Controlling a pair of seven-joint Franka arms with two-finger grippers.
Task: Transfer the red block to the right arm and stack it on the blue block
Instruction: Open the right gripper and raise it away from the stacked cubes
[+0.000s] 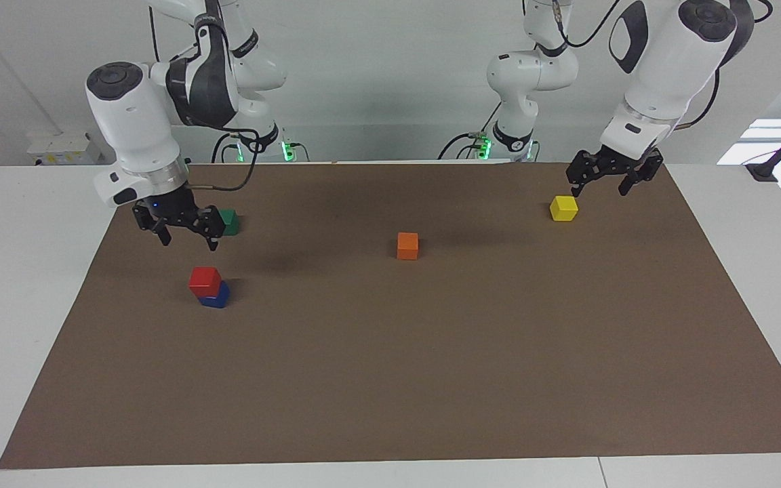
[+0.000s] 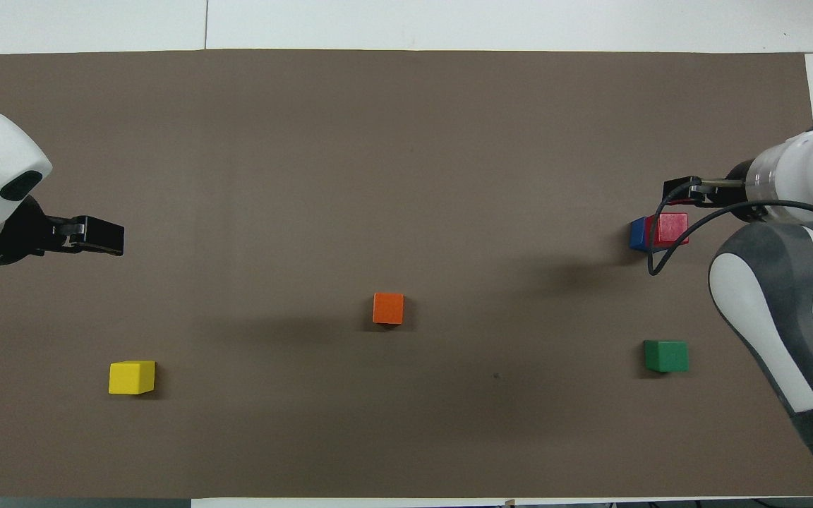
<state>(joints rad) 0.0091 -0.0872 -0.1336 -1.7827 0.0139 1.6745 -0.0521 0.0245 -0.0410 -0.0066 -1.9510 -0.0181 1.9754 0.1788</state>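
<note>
A: Where is the red block (image 1: 204, 280) sitting?

B: It is sitting on top of the blue block (image 1: 217, 297), near the right arm's end of the brown mat (image 1: 390, 379). It is not sitting quite square. It is leaning out a bit past one edge, so part of the blue one is showing under it.

A: Is the right gripper (image 1: 185, 233) holding it?

B: No. It is hanging up in the air over the mat near the stack, with its fingers spread apart and nothing in them. I think it is letting the stack stand by itself.

A: What is the red block looking like?

B: A small bright cube with plain, smooth sides. It is the same size as the others.

A: And the left gripper (image 1: 606, 181)?

B: It is waiting over the mat close to the yellow block (image 1: 563, 207), fingers apart, holding nothing. The orange block (image 1: 407, 245) is sitting alone in the middle.
</note>
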